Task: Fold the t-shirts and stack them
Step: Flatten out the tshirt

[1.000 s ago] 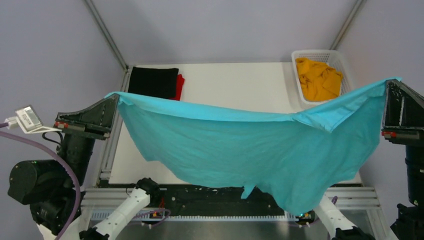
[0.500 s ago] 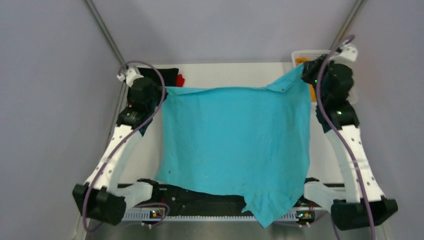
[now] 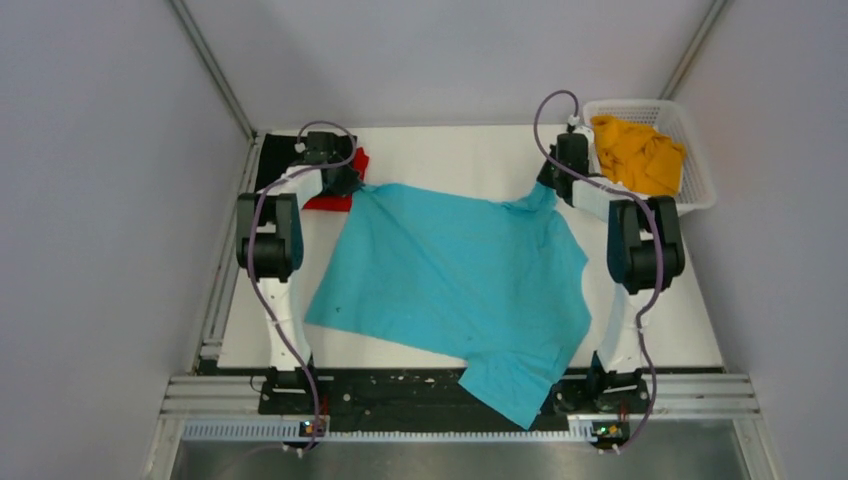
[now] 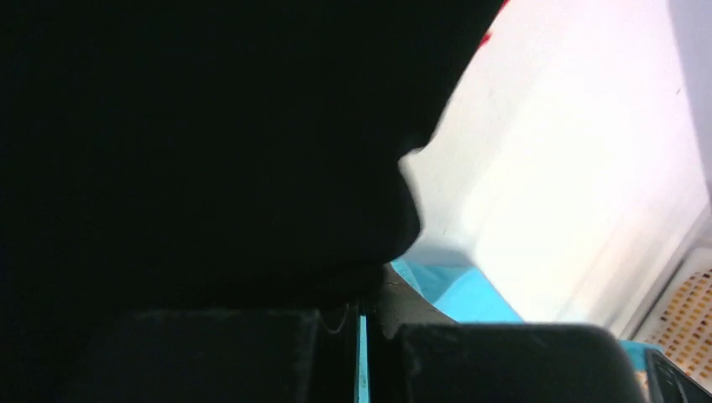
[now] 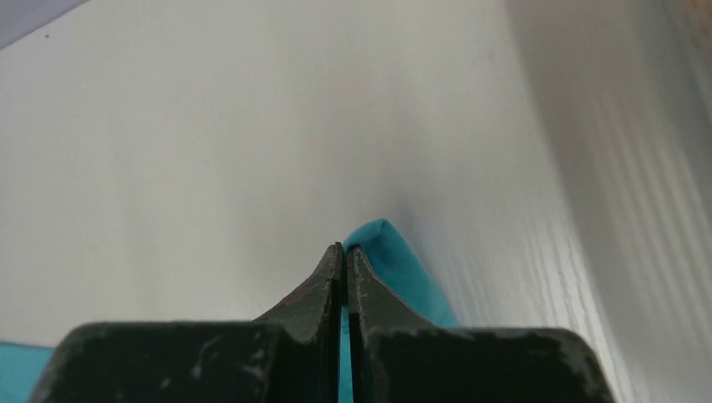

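The turquoise t-shirt [image 3: 455, 280] lies spread on the white table, its near sleeve hanging over the front edge. My left gripper [image 3: 352, 184] is shut on its far left corner, next to the red t-shirt [image 3: 338, 196] and the black t-shirt [image 3: 272, 160]. In the left wrist view a turquoise strip [image 4: 363, 361] shows between the shut jaws, and the black shirt [image 4: 201, 134] fills most of the view. My right gripper [image 3: 545, 186] is shut on the far right corner; a turquoise fold [image 5: 399, 269] sticks out past its tips [image 5: 344, 250]. The orange-yellow t-shirt [image 3: 635, 152] lies crumpled in the basket.
A white mesh basket [image 3: 697, 165] stands at the table's far right corner. Metal rails run along the left edge [image 3: 222, 290] and the front edge [image 3: 400, 385]. Grey walls enclose the table.
Both arms have swung from high and near the camera down to the far side of the table. The turquoise shirt went from hanging stretched between them to lying flat on the table.
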